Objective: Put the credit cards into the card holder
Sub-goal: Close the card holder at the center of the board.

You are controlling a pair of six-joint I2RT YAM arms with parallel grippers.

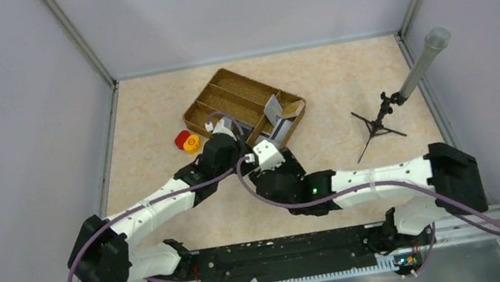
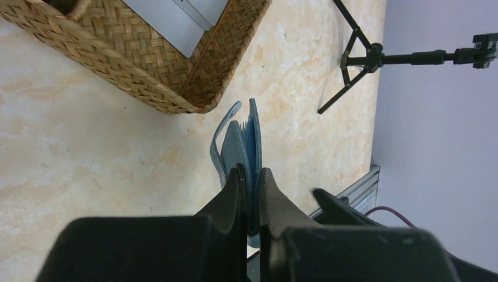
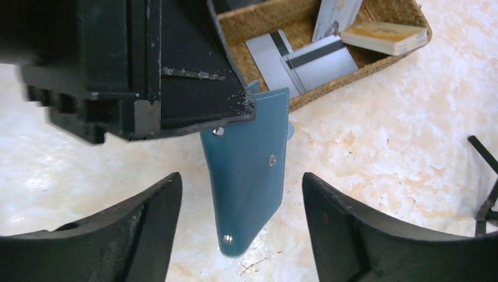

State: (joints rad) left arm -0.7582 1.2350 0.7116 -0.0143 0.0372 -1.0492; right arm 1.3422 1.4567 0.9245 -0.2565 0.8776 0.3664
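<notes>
The teal-blue card holder (image 3: 249, 170) hangs folded above the table, edge-on in the left wrist view (image 2: 244, 144). My left gripper (image 2: 251, 176) is shut on one edge of it, and it shows as a black block (image 3: 164, 70) in the right wrist view. My right gripper (image 3: 241, 176) is open, one finger on each side of the holder's free corner, neither touching it. The credit cards lie in the woven tray: two grey ones (image 3: 323, 59), a tan stack (image 3: 384, 35) and one standing upright (image 3: 335, 14).
The brown woven divided tray (image 1: 225, 96) stands just behind both grippers. Red and yellow round pieces (image 1: 187, 141) lie to its left. A black tripod (image 1: 378, 124) with a grey tube (image 1: 424, 62) stands at the right, near the side wall.
</notes>
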